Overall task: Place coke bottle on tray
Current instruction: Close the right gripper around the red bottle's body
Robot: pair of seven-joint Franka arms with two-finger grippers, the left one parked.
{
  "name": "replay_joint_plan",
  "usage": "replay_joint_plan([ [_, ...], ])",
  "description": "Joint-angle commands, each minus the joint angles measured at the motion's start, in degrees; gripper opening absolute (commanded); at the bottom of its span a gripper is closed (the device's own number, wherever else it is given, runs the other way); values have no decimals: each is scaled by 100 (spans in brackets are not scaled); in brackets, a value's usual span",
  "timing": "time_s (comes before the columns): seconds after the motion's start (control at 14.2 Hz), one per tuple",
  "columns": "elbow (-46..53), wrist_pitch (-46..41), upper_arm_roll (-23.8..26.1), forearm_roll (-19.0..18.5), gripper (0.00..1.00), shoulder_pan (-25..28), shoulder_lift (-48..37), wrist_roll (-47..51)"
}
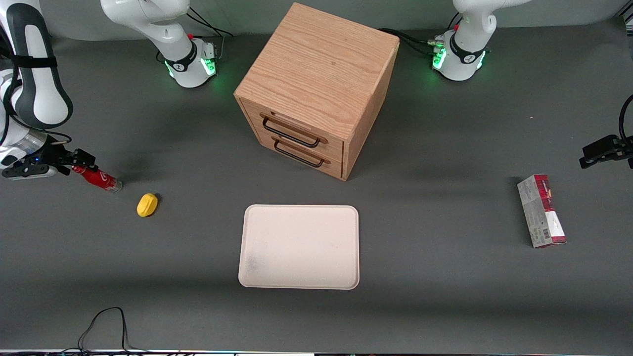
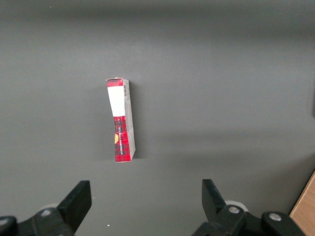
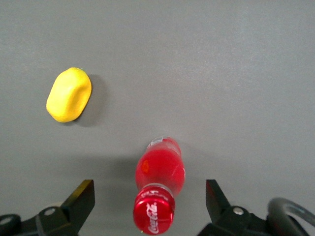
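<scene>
Reaching for the coke bottle (image 1: 97,178) is the step in hand: the right arm's gripper (image 1: 84,159) sits low over the bench near the edge at the working arm's end, level with the bottle's cap end. In the right wrist view the two fingers (image 3: 81,200) stand well apart, one on either side of the cap, with bench showing between each finger and the bottle, so nothing is clamped yet. The bottle appears to stand upright on the bench surface, its red cap toward the gripper and its clear base pointing down. A yellow lemon-shaped lump (image 1: 147,204) lies near the bottle's base, a little nearer the front camera and apart from it. The tray (image 1: 299,246) rests flat around the middle of the bench's length, closer to the front edge, empty and well apart from the bottle; the wooden drawer cabinet (image 1: 316,89) stands farther from the camera than the tray. By my reading, the next move calls for bringing the fingers further along the bottle's body and pressing them together on it, then lifting and carrying it toward the tray. The round, slim body may tip or slip, so a centred grip matters, and the carry should pass clear of the lemon.
</scene>
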Motion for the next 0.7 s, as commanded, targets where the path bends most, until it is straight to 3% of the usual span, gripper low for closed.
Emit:
replay_joint_plan([
  [0.0,-18,193,9,173,99,-45,110,-238],
  [0.07,-18,211,9,173,97,-45,110,-238],
  [0.14,-18,211,18,173,88,-45,119,-238],
  [0.35,-18,176,18,173,43,-36,119,-238],
  [0.63,-18,140,18,181,7,-36,171,-220],
])
